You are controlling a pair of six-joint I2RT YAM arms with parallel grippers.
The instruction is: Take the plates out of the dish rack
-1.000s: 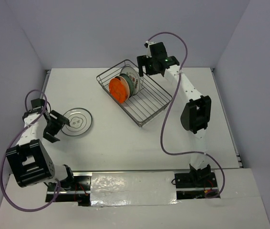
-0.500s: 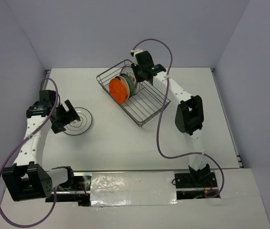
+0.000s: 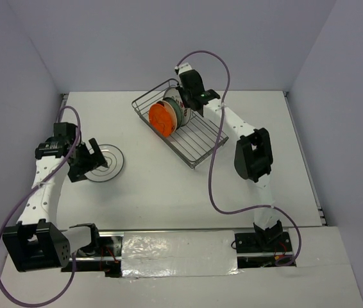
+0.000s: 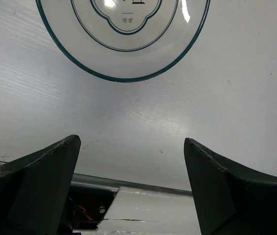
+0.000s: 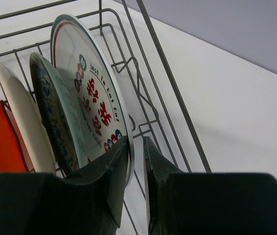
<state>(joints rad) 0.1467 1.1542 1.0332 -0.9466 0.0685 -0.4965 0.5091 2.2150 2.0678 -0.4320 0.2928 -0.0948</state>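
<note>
Right wrist, dish rack [image 5: 176, 93] holding plates [image 5: 55, 122], fingers [image 5: 104, 181] gripping red-motif plate [image 5: 87, 83]

White table [image 3: 168, 186] — pale lilac walls [image 3: 136, 38]

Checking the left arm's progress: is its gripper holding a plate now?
No, the left gripper is open, the teal-rimmed plate lying flat on the table beyond it.

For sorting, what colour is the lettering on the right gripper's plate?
Red on the white plate; right wrist view.
</note>
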